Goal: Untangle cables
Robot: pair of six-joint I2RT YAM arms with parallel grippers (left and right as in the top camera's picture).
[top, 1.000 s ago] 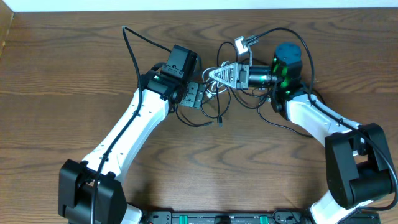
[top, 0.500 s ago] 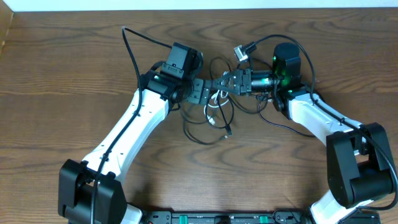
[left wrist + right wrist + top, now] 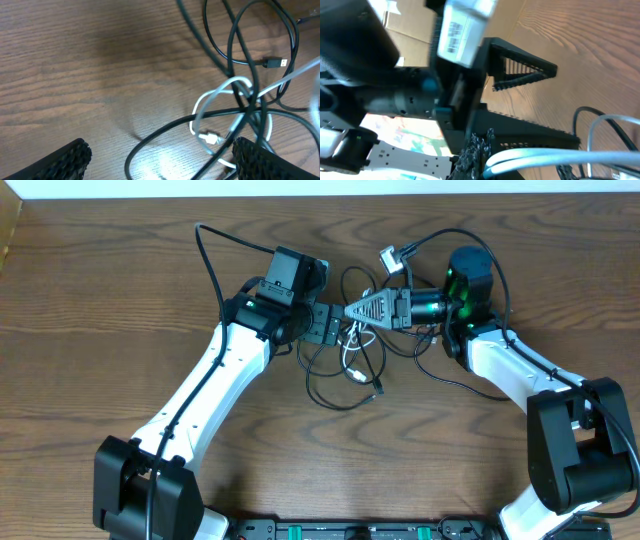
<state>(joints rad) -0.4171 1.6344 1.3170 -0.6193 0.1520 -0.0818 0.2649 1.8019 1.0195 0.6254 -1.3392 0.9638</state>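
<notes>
Right claw (image 3: 349, 310) pinches white cord (image 3: 206, 97); left claw (image 3: 322, 329) agape.

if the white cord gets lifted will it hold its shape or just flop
Probably flops: the white cord lies in loose curves and looks thin. It likely weighs very little, so it should rise easily. But the black cord crosses through its loop, so lifting may drag that along rather than free it.

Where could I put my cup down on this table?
Bare table left of the left arm, and between it and the right arm below the black cord. Crowded at centre, where the jaws meet the white cord tangle.
</notes>
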